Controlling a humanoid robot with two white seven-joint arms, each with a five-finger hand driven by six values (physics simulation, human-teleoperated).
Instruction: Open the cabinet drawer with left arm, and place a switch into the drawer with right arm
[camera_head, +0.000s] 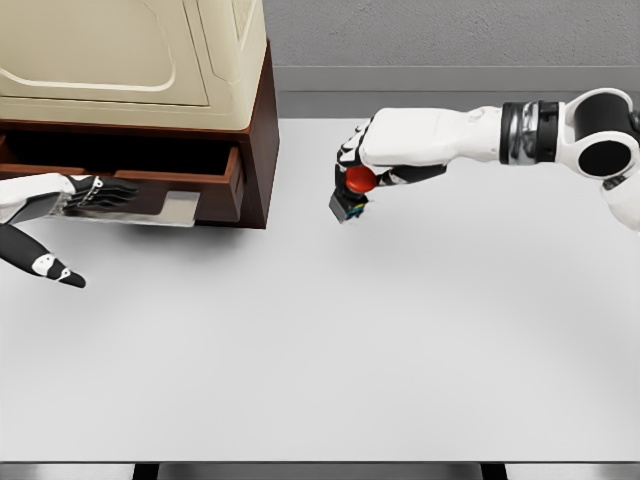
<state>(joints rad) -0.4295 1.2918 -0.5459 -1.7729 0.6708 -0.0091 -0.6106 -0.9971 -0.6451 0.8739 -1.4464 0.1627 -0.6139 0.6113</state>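
A cream-topped cabinet (140, 60) with a brown wooden base stands at the table's far left. Its drawer (215, 185) is pulled partly out, with a metal handle plate (175, 208) on its front. My left hand (95, 195) lies at the drawer front beside the handle, fingers stretched flat, thumb hanging below. My right hand (362, 165) hovers to the right of the cabinet, above the table, fingers curled around a switch (352, 192) with a red button and a dark body that hangs tilted below the palm.
The white table (330, 340) stretches wide in front and to the right. A grey wall runs behind the table's far edge.
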